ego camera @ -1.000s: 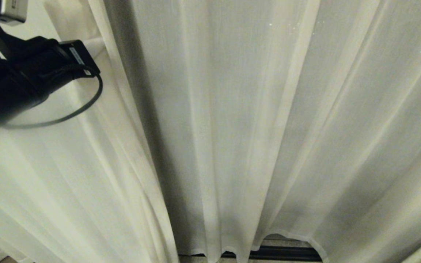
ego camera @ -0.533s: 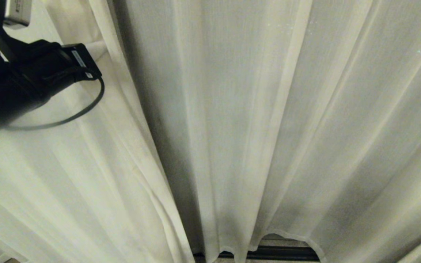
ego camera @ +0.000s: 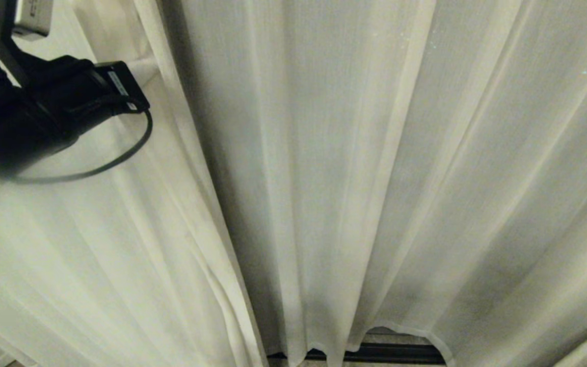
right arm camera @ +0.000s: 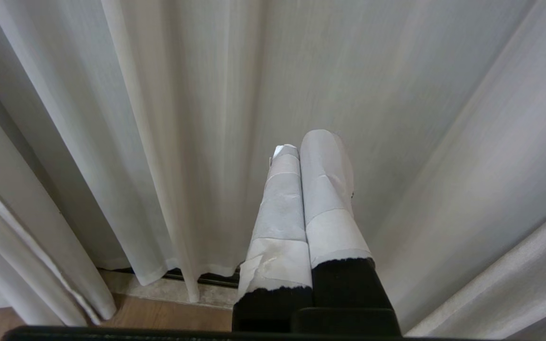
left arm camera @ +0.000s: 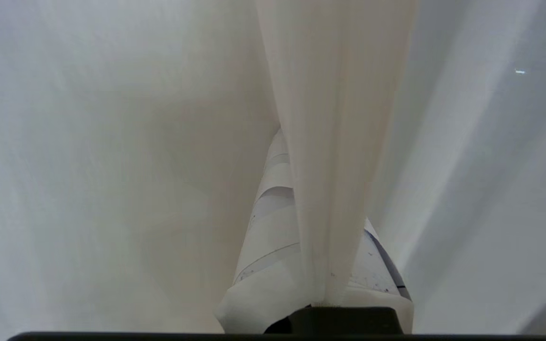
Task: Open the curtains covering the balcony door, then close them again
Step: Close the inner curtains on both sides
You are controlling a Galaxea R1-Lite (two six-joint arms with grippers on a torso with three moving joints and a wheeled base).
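The curtains [ego camera: 354,168] filled nearly the whole head view, hanging in long cream-white pleats down to their hemmed lower edges at the bottom of the frame. Beneath those hems, at bottom centre, a dark strip of the balcony door [ego camera: 385,351] track showed; the glass itself was hidden behind the fabric. My left arm [ego camera: 33,117] occupied the upper left of the head view, a black cable looping below it, pressed up against the edge of the left-hand panel. In the left wrist view my left gripper [left arm camera: 320,222] was clamped on a gathered fold of curtain, the bunched cloth running up the middle of the frame between the white-wrapped fingers [left arm camera: 273,227]. In the right wrist view my right gripper [right arm camera: 301,156] stood at centre frame with its two taped fingers [right arm camera: 325,189] pressed together and holding nothing, just before the pleats, with the wooden floor [right arm camera: 159,317] at the lower left.
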